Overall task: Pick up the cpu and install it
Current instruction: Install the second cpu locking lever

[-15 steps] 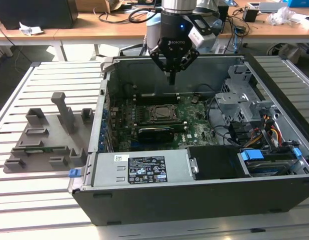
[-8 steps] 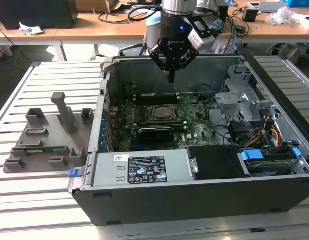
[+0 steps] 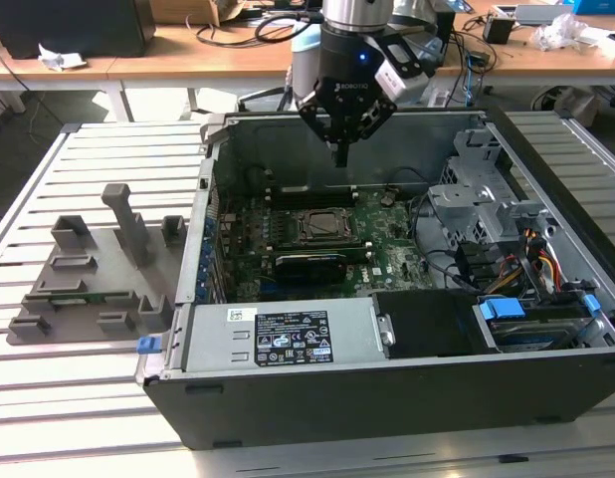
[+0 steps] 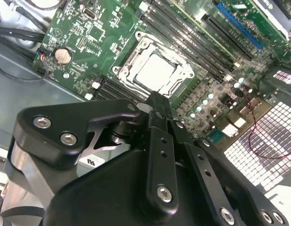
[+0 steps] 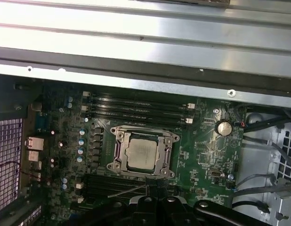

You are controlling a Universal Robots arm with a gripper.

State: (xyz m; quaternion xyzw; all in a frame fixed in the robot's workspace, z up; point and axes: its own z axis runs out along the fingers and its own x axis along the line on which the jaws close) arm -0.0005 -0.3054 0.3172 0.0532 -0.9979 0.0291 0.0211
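Note:
The cpu (image 3: 322,227) lies flat in the black socket frame (image 3: 300,221) on the green motherboard, inside the open computer case (image 3: 387,398). Its silver-grey top shows in both wrist views (image 4: 156,73) (image 5: 140,154), framed by the metal socket bracket. My gripper (image 3: 339,151) hangs above the board, over the far side of the socket and clear of the chip. Its fingers (image 4: 157,110) are shut with nothing between them. They point down toward the socket's edge.
A grey plastic tray (image 3: 89,279) with upright pegs sits on the slatted table at the exterior view's left. Inside the case are memory slots (image 5: 136,106), a power supply (image 3: 278,339), a metal drive cage (image 3: 477,189) and loose cables (image 3: 541,264).

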